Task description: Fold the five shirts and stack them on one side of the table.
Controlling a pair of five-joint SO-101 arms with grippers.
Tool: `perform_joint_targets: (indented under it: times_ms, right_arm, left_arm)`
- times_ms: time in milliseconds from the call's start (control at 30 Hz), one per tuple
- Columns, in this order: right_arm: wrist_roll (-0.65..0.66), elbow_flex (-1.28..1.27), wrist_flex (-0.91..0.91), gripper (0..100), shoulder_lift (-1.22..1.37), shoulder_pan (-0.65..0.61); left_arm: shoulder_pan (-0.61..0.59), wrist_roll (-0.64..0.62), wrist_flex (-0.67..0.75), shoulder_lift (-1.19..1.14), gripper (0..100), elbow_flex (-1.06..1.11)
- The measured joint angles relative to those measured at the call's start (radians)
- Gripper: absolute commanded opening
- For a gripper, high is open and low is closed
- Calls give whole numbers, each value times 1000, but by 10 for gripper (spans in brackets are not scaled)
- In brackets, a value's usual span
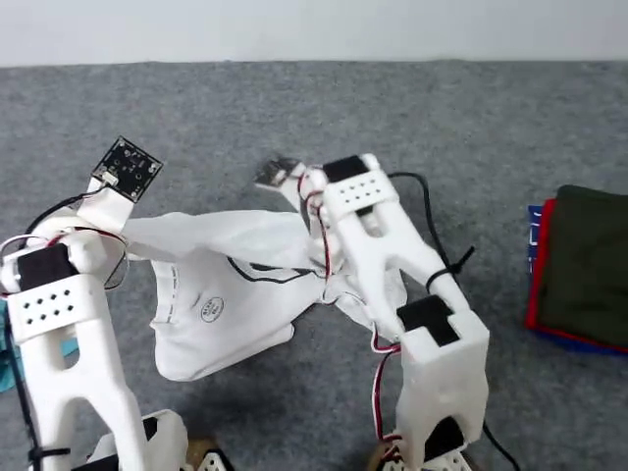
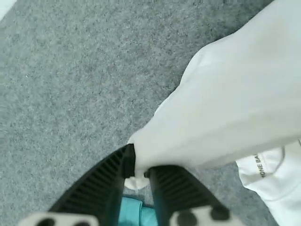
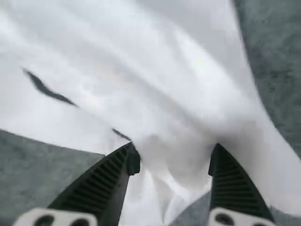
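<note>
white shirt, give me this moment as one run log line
white shirt: crumpled, mid table | left gripper: shut on shirt edge | right gripper: open over shirt | folded stack: at table side, dark green on top

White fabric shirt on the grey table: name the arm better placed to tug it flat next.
Left, probably. The left gripper is shut on an edge of the white fabric shirt, while the right gripper hangs open astride its bunched middle, gripping nothing yet.
</note>
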State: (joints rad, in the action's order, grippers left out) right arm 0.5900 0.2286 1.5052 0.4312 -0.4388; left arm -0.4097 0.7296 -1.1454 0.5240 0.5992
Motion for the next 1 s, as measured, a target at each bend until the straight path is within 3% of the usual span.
perform_joint_targets:
  times_ms: [233, 1000]
  right_arm:
    - [0, 265, 244, 243, 17, -3]
    - [52, 232, 195, 221, 199, 94]
  left_arm:
    - [0, 0, 0, 0, 14, 0]
    - [0, 0, 0, 0, 14, 0]
